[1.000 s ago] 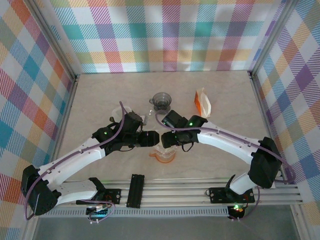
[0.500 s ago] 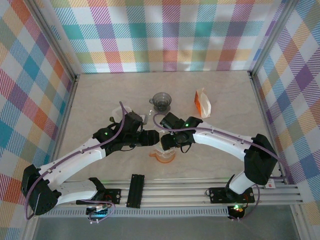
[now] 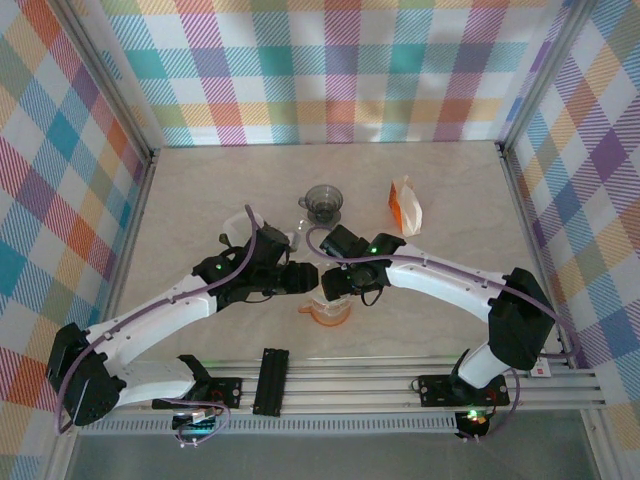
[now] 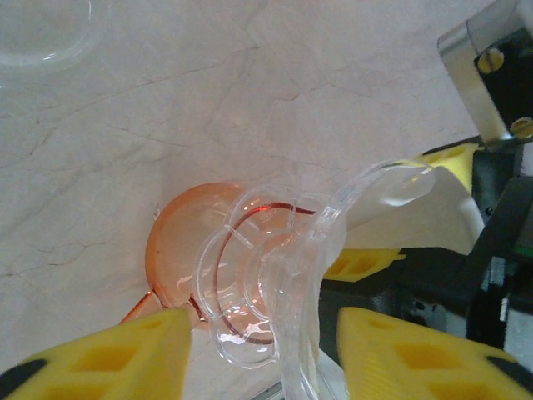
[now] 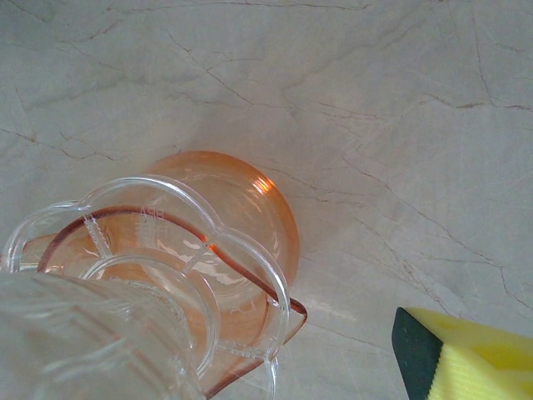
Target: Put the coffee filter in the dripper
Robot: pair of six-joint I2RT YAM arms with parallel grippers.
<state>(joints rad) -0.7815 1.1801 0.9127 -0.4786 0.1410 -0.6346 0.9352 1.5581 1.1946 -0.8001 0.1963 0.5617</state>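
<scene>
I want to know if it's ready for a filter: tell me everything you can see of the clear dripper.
The clear dripper is see-through plastic with a ribbed cone, a scalloped base flange and a looped handle. Its flange sits on the rim of the orange cup, near the table's front middle. A whitish paper filter shows in its mouth. The left gripper straddles it with its jaws open, a gap on each side.

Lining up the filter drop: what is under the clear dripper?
An orange cup is under the dripper. The dripper's ribbed base covers most of the cup's mouth, so its inside cannot be made out.
</scene>
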